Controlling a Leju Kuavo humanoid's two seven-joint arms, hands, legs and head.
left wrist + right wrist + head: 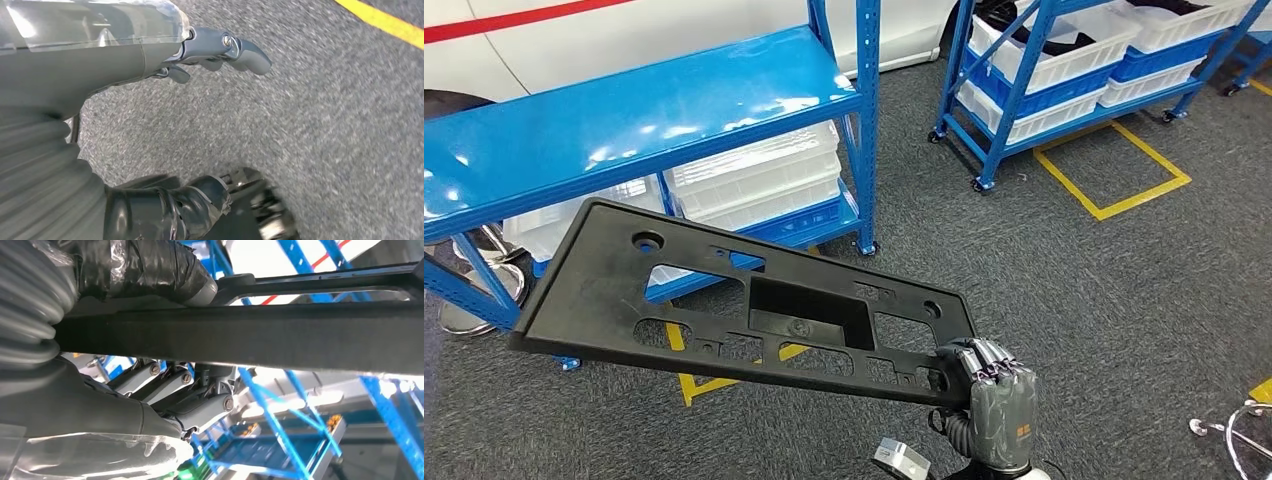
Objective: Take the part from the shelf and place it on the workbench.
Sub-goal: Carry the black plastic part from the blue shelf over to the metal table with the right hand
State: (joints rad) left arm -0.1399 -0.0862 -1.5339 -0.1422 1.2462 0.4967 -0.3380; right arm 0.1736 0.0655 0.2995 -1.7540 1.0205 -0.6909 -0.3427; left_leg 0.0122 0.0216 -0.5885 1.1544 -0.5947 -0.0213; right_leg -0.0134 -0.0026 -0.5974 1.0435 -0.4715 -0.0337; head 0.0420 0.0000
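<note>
One long black plastic part, flat and pierced with cut-outs, is the biggest thing near the robot: it stretches away from the right hand up and off to that hand's left, held in the air above the grey carpet floor and tilted, its far wide end hanging in front of the blue shelf. The right hand grips the part at its narrow near corner, fingers curled over the top edge; in the right wrist view the part runs as a dark bar straight out from the hand, with the thumb pressed on one face and the fingers folded against the other, so the hand is clamped on it. Beyond the part's far end, under the shelf's glossy top board, sit white plastic crates. Further off, ahead and to the right of the right hand, stands a second wheeled blue rack with more white bins, beside a yellow floor marking. The left hand hangs over the carpet with its fingers loosely curled and apart, holding nothing.
</note>
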